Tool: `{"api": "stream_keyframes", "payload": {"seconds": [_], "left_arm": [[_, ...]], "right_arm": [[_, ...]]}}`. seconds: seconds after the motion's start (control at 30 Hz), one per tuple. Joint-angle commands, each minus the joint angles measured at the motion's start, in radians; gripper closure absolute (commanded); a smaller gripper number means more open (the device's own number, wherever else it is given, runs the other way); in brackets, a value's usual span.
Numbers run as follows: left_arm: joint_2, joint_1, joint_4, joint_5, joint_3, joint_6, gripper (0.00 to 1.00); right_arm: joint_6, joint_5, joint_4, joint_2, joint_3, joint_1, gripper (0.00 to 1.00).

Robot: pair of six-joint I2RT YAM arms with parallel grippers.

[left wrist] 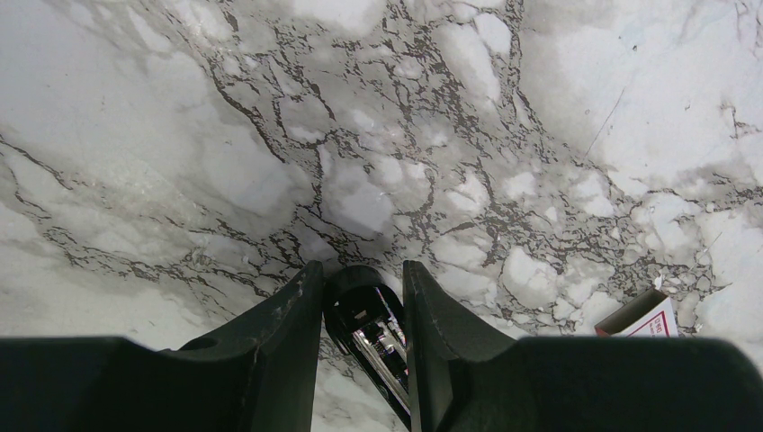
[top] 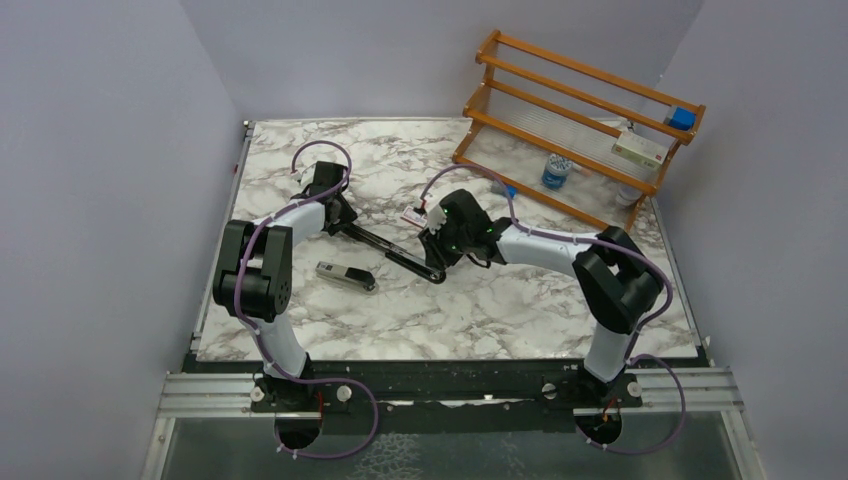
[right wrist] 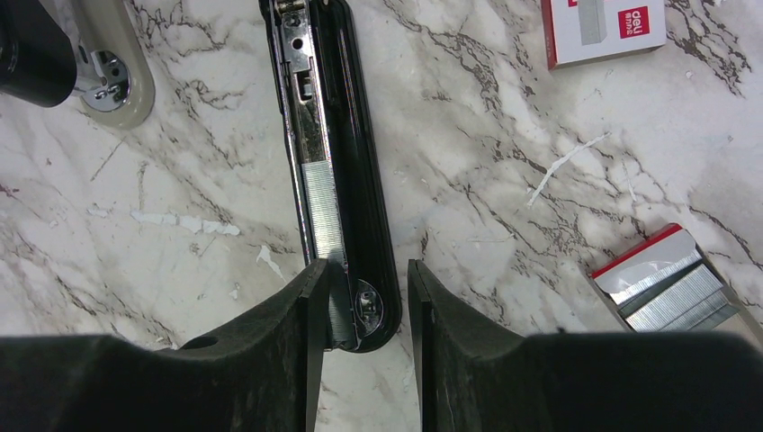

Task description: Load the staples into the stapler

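Between the two grippers, near the middle of the table (top: 520, 300), the stapler (top: 395, 252) lies opened out flat and long, running on a diagonal from the left arm down toward the right arm. On my right wrist feed I see its silver channel facing up, with a staple strip (right wrist: 322, 211) lying in the nearer part of it.

The left gripper (left wrist: 362, 279) has the far, rounded end of the stapler (left wrist: 369, 328) pinched, both fingers pressed against its sides. The right gripper (right wrist: 369, 270) straddles the other end of the stapler (right wrist: 351, 162), its fingers partly spread. One finger overlaps the edge of the strip and a sliver of marble shows beside the other, so it is not actually clamping yet.

Just beyond the right gripper (top: 437, 262) sits the staples box (top: 413, 215), pink-red with a white label, and the right wrist view shows it lying flat (right wrist: 605, 27). Nearer the camera in that view, an open red-edged tray of staple strips (right wrist: 670, 281) rests on the marble, apart from the stapler.

A short black and silver object (top: 345, 275) lies by the left arm. At the back right corner stands a wooden rack (top: 580, 110) holding a white box (top: 640, 150) and a blue block (top: 682, 118).
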Motion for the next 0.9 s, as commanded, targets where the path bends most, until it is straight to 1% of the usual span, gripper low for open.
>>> {"api": "stream_keyframes", "payload": {"seconds": [0.0, 0.23, 0.47, 0.87], "left_arm": [[0.015, -0.003, -0.044, -0.022, 0.015, 0.013, 0.68], [0.017, -0.003, -0.042, -0.018, 0.015, 0.012, 0.68], [0.015, -0.003, -0.043, -0.014, 0.015, 0.013, 0.68], [0.017, -0.003, -0.043, -0.012, 0.015, 0.013, 0.69]], "right_arm": [[0.032, 0.018, 0.015, -0.044, 0.001, 0.003, 0.60], [0.062, 0.015, 0.123, -0.054, 0.017, 0.003, 0.59], [0.046, -0.009, 0.111, 0.017, 0.067, 0.003, 0.59], [0.036, -0.054, 0.114, 0.083, 0.090, 0.003, 0.59]]}}
